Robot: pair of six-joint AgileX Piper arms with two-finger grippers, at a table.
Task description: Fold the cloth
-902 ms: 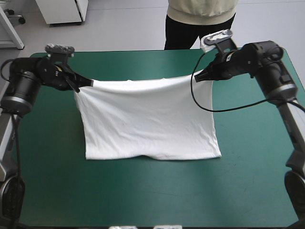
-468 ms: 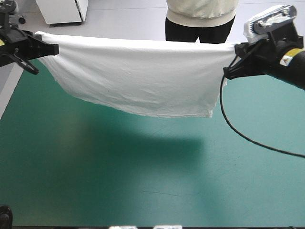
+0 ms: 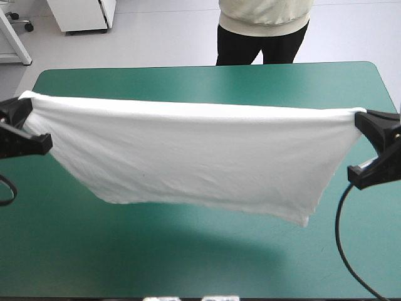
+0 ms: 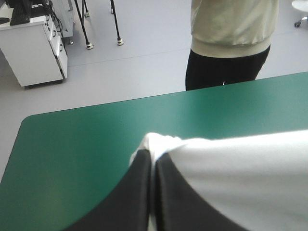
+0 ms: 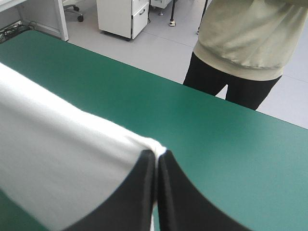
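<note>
The left gripper (image 4: 153, 158) and the right gripper (image 5: 157, 157) each pinch, fingers nearly closed, one upper corner of the white cloth, which hangs stretched between them over the teal-green cover (image 3: 188, 251).

The left arm's black 2-fingered gripper (image 4: 151, 155) has broad, smooth, matte fingers (image 4: 130, 202) shaped like curved fins, each widening from a narrow rounded tip to a heavy base. The right arm's black 2-fingered gripper (image 5: 157, 155) is of the same build, its surfaces plain and evenly dark. Seen from above, both read as angular black blocks with flat faces and squared ends, the finish dull.
</note>
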